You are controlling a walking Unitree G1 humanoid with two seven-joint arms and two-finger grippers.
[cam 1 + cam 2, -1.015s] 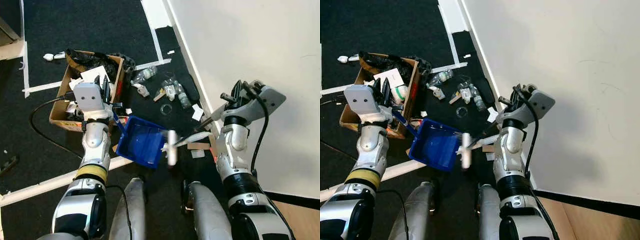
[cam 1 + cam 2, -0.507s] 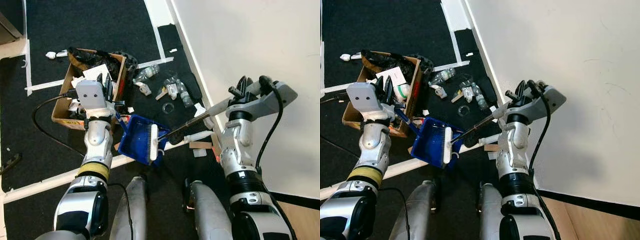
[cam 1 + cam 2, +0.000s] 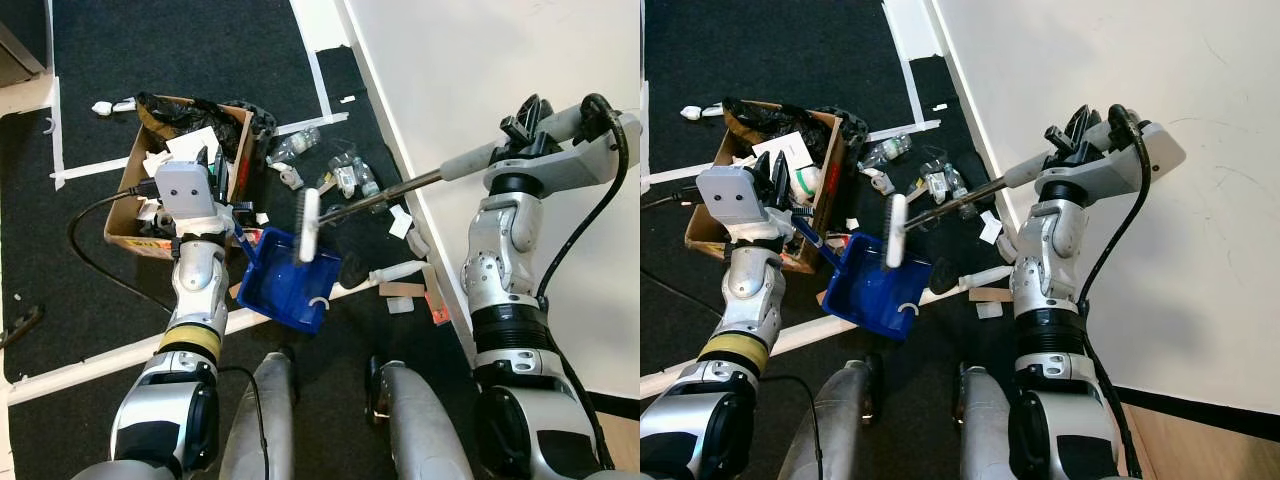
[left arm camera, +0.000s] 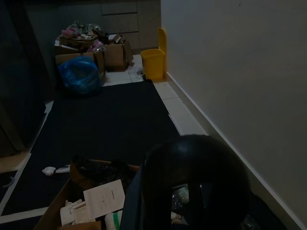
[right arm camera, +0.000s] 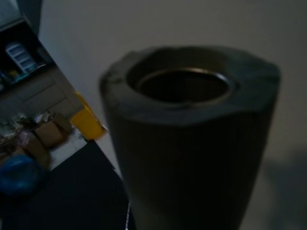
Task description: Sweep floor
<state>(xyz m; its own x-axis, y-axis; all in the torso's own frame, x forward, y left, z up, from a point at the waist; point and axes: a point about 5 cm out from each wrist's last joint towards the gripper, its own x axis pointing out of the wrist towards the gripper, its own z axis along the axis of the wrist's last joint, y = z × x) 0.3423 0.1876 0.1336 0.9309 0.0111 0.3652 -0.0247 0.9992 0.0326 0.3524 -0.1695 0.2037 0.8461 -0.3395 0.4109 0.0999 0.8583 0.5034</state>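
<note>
Left eye view: two silver arms over black floor beside a white wall (image 3: 480,80). Left gripper (image 3: 213,168) is closed around the handle of one blue dustpan (image 3: 290,285), which is tilted, its open mouth toward the litter, near the white tape line (image 3: 100,365) crossing the floor. Right gripper (image 3: 528,112), raised close to the wall, is clamped on the grey grip of one brush (image 3: 308,225); its long handle slants down and left, the white brush head hanging just above the dustpan's far edge. One cardboard box (image 3: 130,195), stuffed with black plastic and white paper, sits just behind the left gripper. Scattered litter (image 3: 345,180) lies on the floor between the box and the wall's base: at least two clear plastic bottles, one clear ring, several white paper scraps; exact count of scraps cannot be told. One whitish tube-like piece (image 3: 400,270) and two small cardboard bits lie near the wall, right of the dustpan. Left wrist view, dim: one yellow bin (image 4: 154,61), one blue bag (image 4: 80,75), and stacked boxes at the floor's far end.
</note>
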